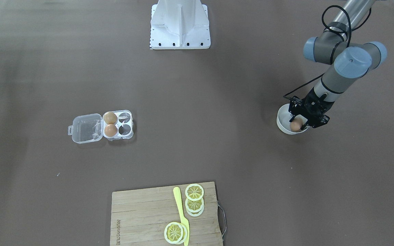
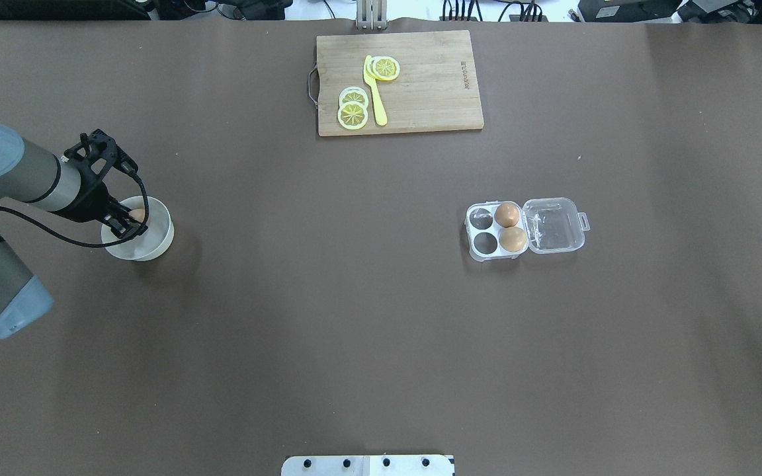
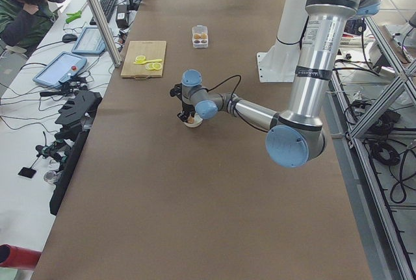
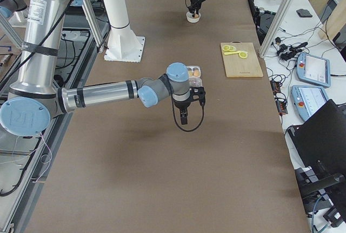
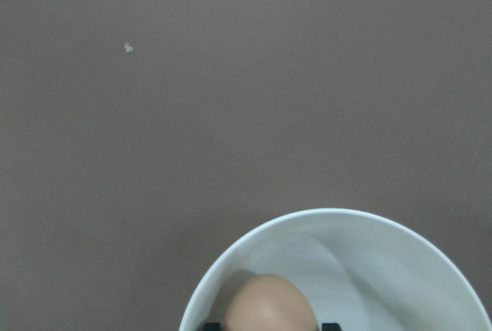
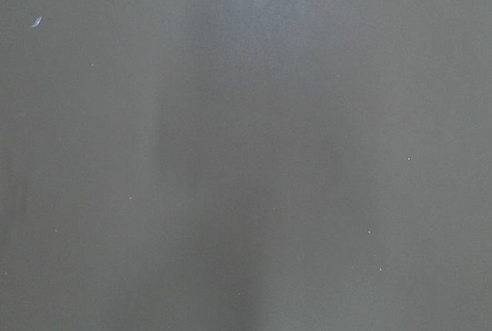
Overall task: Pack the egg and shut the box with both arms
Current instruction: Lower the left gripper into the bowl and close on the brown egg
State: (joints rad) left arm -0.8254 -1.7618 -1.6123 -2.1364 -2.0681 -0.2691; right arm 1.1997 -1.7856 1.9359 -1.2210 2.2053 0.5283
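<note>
Egg (image 5: 269, 306) lies in the white bowl (image 1: 280, 118) at the table's left, the left gripper (image 1: 299, 124) straddling it (pinched or not, I cannot tell): grasping is in hand, next a gentle lift toward the open box (image 1: 87, 128), far right.

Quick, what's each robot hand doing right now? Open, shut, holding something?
Left gripper: jaws either side of the egg in the bowl; grip cannot be told.
Right gripper: open and empty.
</note>
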